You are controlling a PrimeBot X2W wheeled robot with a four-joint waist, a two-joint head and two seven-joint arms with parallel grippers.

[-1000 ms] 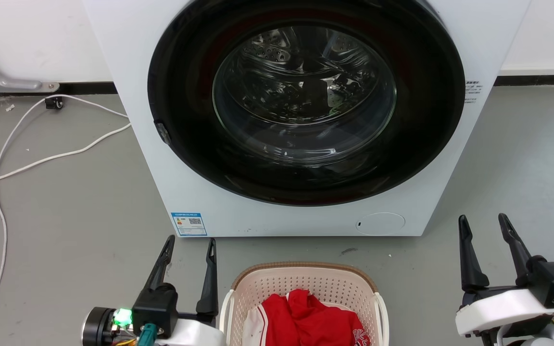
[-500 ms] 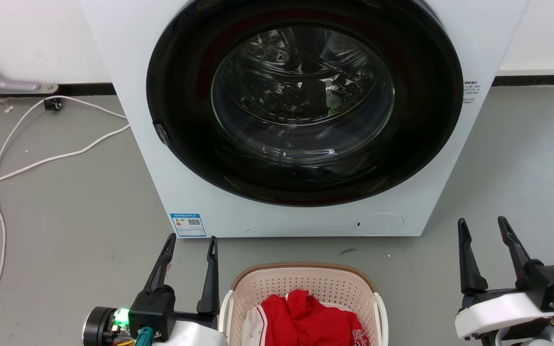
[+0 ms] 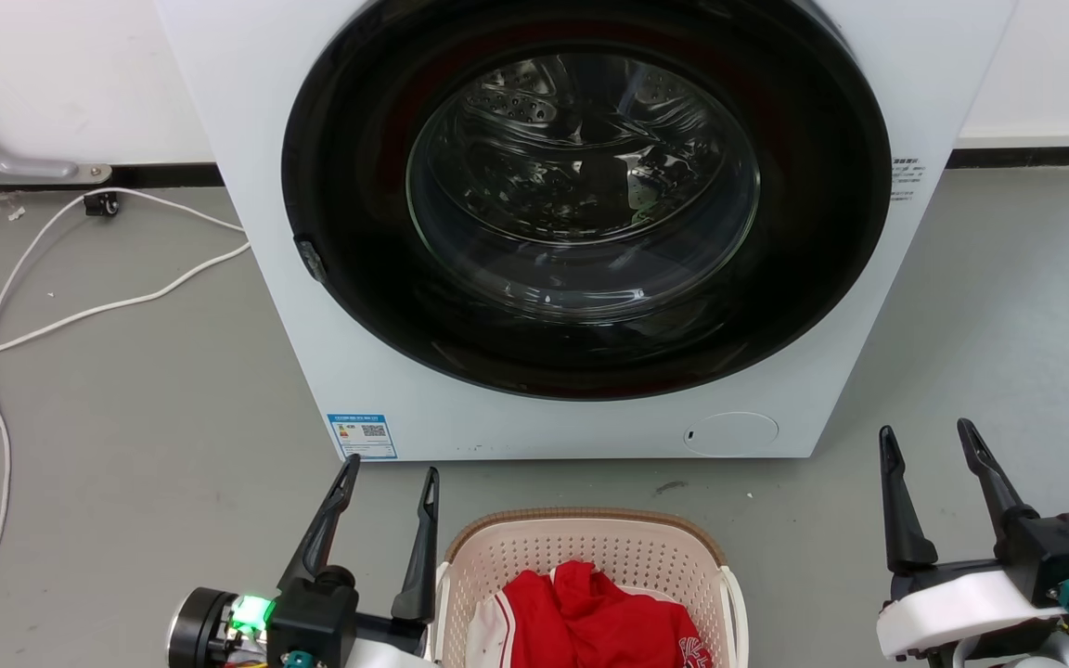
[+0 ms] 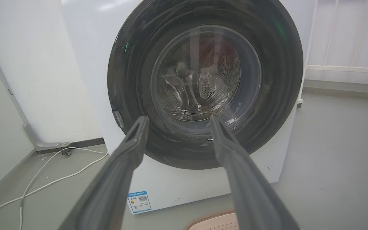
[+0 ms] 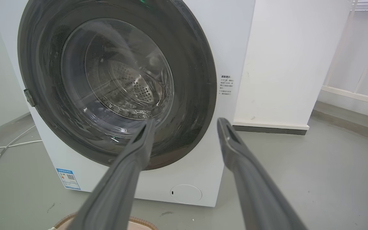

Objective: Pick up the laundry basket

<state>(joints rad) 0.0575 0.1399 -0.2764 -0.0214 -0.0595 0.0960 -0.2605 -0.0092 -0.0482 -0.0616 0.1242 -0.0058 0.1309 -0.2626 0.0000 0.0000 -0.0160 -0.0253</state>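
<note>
The cream perforated laundry basket (image 3: 590,547) with a brown woven rim sits on the grey floor at the bottom centre of the head view, red and white clothes (image 3: 590,617) inside. Its rim edge also shows in the left wrist view (image 4: 212,222) and the right wrist view (image 5: 139,221). My left gripper (image 3: 391,468) stands open just left of the basket's left side, fingers pointing at the washer. My right gripper (image 3: 926,434) is open too, well off to the basket's right. Both hold nothing.
A white front-loading washer (image 3: 581,223) with a closed dark round door stands right behind the basket. White cables (image 3: 80,311) lie on the floor at the left, by the wall. Bare grey floor spreads on both sides of the washer.
My left gripper has shifted right, closer to the basket's left side. The right gripper has stayed where it was. The basket stays put.
</note>
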